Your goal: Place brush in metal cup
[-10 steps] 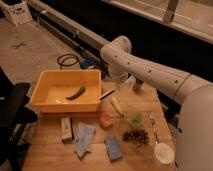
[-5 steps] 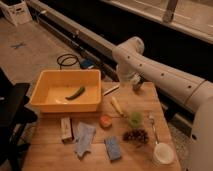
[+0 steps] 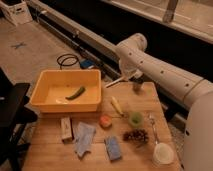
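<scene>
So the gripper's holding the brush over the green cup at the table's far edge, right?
Not the green cup. The camera view shows the gripper, shut on the brush, beside the metal cup at the table's far edge.

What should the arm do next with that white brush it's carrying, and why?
Probably shift the gripper a little toward the metal cup and tip the brush more upright. The jaws are shut on the brush, which sticks out sideways toward the yellow tub, above the wooden table. The cup stands just beside and below the gripper, so the brush seems not yet lined up over its mouth.
</scene>
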### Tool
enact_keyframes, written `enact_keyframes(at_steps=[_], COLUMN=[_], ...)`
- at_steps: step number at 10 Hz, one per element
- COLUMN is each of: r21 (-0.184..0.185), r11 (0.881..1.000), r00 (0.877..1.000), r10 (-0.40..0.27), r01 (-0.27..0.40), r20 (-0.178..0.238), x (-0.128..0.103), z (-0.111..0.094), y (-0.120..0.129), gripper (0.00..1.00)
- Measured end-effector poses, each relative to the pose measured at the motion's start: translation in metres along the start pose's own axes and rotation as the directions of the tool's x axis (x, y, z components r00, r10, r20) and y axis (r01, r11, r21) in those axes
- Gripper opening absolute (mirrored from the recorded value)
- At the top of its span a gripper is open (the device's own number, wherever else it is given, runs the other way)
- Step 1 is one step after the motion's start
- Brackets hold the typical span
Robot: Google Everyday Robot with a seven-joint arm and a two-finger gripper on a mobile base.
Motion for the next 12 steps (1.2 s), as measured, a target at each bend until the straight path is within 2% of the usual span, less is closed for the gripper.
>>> enact_keyframes(at_steps=[2, 8, 9, 12], r21=[0.032, 0.039, 0.056, 0.056], r11=[0.999, 0.998, 0.995, 0.989], r00=[0.999, 0.999, 0.997, 0.991], r10=[0.031, 0.04, 0.083, 0.134], r01=[-0.032, -0.04, -0.083, -0.135], r20=[0.015, 0.005, -0.001, 0.015], x=[0.008, 0.009, 0.014, 0.024], z=[-0.005, -0.005, -0.007, 0.009], y=[-0.004, -0.005, -0.008, -0.014], gripper=[0.0, 0.0, 0.0, 0.0])
